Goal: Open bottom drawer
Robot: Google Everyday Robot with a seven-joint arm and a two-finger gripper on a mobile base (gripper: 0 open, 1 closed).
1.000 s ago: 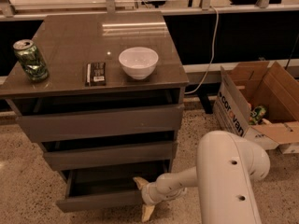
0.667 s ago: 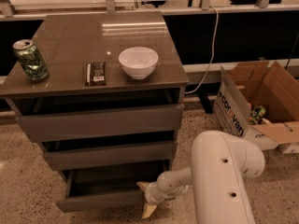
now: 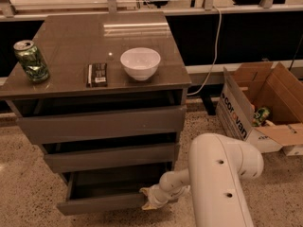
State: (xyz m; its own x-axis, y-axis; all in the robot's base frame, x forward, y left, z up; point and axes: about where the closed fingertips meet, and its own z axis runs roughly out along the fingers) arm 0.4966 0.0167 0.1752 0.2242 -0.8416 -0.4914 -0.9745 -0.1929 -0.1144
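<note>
The bottom drawer (image 3: 102,203) is the lowest of three grey-brown drawers in the cabinet. It stands pulled out, its dark tray (image 3: 113,183) showing behind the narrow front panel. My gripper (image 3: 149,198) sits at the right end of that front panel, low near the floor, at the end of the white arm (image 3: 218,183). The middle drawer (image 3: 111,157) and top drawer (image 3: 102,124) above stick out only a little.
On the cabinet top (image 3: 61,46) stand a green can (image 3: 31,60), a dark flat packet (image 3: 97,74) and a white bowl (image 3: 140,63). An open cardboard box (image 3: 260,108) sits on the speckled floor to the right. A cable (image 3: 213,56) hangs behind.
The arm has shifted slightly left and the gripper stays at the drawer's right front corner. The drawer stays pulled out about as far as before.
</note>
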